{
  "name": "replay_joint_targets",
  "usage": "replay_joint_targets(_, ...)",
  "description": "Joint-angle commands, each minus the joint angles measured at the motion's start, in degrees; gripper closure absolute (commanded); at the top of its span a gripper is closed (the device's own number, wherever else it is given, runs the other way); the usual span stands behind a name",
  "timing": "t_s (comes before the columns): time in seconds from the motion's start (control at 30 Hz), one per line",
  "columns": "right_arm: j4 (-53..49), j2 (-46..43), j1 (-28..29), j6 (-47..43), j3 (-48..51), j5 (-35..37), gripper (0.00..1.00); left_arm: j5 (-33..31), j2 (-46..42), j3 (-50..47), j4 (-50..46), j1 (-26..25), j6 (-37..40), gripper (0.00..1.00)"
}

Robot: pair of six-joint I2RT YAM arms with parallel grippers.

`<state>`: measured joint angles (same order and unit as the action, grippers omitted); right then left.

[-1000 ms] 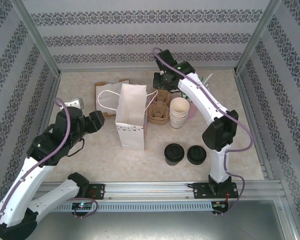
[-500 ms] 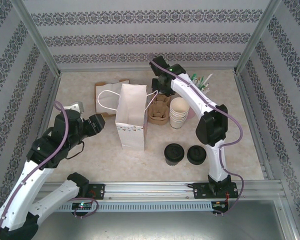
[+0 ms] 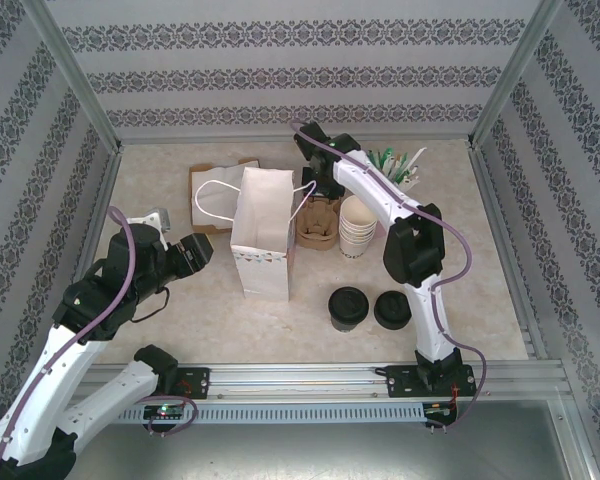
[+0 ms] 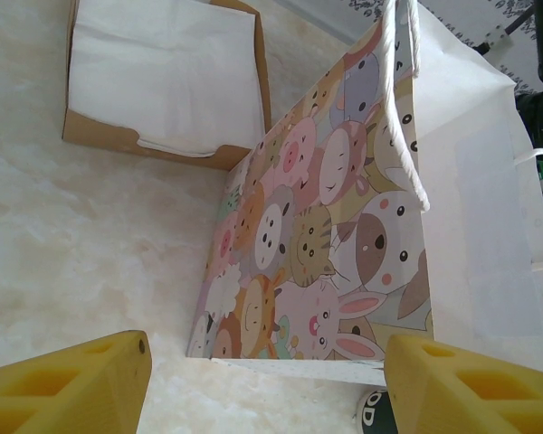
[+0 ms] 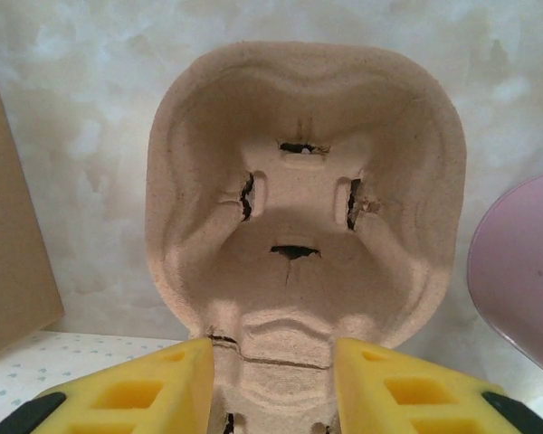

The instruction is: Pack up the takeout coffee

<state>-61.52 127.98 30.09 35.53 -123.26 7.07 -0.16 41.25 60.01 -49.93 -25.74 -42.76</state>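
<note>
The left end effector [image 3: 185, 255], fingers apart, faces the upright paper bag [image 3: 263, 232], with a box of napkins [image 3: 212, 190] behind it. Right of the bag, the right end effector [image 5: 271, 362], fingers apart, hangs over a pulp cup carrier [image 5: 299, 208]. The takeout coffee [image 3: 348, 308] stands on the table [image 3: 230, 320], with the stack of cups [image 3: 358, 225] behind it and the lids [image 3: 393, 310] just beside it. A second ago the right end effector hung higher.

napkin box [image 3: 215, 190]: behind the bag [image 3: 262, 245], to its left
cup carrier [image 3: 318, 222]: just right of the bag
cup stack [image 3: 358, 226]: right of the bag, past the cup carrier
takeout coffee [image 3: 348, 308]: front-right of the bag
lid stack [image 3: 393, 310]: front-right of the bag, beyond the takeout coffee
</note>
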Motion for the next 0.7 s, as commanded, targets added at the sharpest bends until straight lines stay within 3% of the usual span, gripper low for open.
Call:
replay_joint_targets(0.0,-2.1,1.5,0.8,0.9,-1.7,1.1,0.59,0.4,-0.1,-0.3,1.7,0.7,-0.8,0.3)
replay_joint_targets(0.67,-3.3,2.9,1.6,3.4,0.7,2.5,0.56,0.6,-0.9,-1.0,2.0,0.8,-1.7,0.3)
